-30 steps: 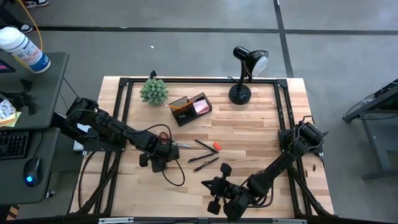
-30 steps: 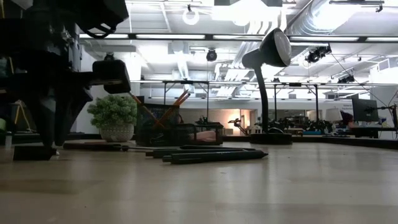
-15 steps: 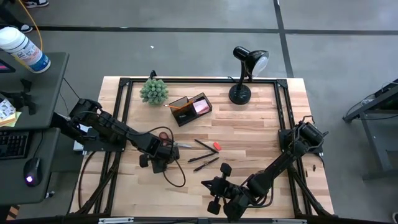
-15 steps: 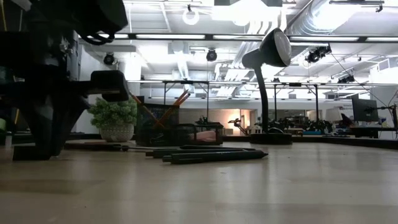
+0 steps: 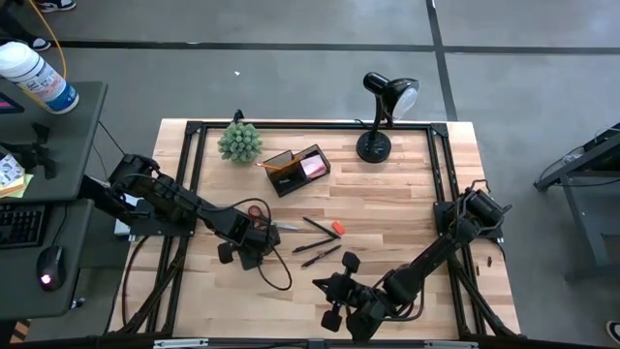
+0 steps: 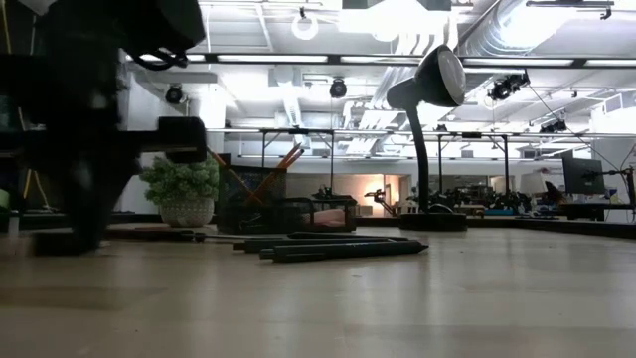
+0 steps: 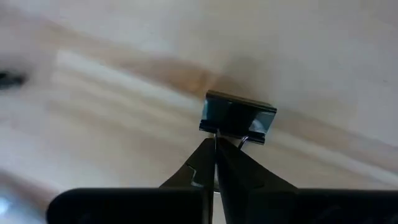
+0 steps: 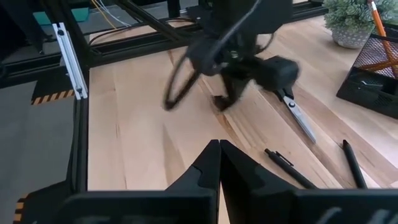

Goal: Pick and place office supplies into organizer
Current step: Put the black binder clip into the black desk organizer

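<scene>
Left end effector [image 7: 215, 144]: closed on the wire handle of a black binder clip [image 7: 237, 118] lying on the surface [image 5: 387, 208], beside the scissors [image 5: 266, 221]. Right end effector [image 8: 219, 146]: closed, empty, near the front edge. Pens [image 5: 320, 250] and eraser [image 5: 337, 229] lay mid-surface; organizer [image 5: 296, 171] stood behind them.

Matt pale wood table [image 5: 387, 208]; glossy black metal clip [image 7: 238, 118].

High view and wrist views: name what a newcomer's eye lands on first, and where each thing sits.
The left gripper stands out first, pressed to the wood at the table's left-centre with its fingers shut on the wire handle of a black binder clip. Next come the scissors and black pens loose mid-table, with the black organizer behind them. The right gripper waits shut near the front edge.
</scene>
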Controlling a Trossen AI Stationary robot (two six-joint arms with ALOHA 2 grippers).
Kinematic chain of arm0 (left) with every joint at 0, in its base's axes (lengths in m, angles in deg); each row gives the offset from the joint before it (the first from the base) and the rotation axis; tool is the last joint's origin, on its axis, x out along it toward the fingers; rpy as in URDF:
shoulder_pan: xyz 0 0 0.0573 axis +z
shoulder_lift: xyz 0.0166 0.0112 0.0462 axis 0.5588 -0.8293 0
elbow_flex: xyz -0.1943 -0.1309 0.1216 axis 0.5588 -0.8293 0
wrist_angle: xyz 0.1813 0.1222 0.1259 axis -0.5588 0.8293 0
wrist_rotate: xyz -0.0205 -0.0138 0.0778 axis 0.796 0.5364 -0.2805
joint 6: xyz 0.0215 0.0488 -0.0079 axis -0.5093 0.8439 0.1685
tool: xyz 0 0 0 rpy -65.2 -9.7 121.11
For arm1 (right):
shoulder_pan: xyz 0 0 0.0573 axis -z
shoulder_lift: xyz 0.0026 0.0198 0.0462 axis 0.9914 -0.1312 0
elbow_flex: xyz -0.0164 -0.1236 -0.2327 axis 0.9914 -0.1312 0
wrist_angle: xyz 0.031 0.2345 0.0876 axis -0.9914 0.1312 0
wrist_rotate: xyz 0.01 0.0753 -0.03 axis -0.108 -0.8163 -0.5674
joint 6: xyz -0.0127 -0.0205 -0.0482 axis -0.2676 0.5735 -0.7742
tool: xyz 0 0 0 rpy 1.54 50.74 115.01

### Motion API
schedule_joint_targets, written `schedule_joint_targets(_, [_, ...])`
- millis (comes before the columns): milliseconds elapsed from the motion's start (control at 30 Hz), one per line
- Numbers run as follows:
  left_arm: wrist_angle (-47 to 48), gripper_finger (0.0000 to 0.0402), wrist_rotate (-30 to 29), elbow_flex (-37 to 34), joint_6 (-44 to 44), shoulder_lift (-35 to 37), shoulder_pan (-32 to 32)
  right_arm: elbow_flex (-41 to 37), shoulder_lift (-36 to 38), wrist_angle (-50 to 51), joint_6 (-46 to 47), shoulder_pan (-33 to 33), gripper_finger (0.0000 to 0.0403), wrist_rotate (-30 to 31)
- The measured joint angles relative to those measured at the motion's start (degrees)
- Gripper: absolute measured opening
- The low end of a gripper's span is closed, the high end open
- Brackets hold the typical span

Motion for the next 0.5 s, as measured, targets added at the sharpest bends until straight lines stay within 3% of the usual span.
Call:
schedule_joint_targets(300, [5.45, 0.0, -12.9, 10.85, 4.81, 0.02, 1.8, 0.01, 0.0, -0.02, 0.01, -0.15, 0.0002, -0.02])
schedule_joint_targets(500, [13.11, 0.0, -16.47, 16.78, -12.35, 0.06, 12.47, 0.0, 0.04, -0.42, 0.0, -0.66, 0.0001, 0.17])
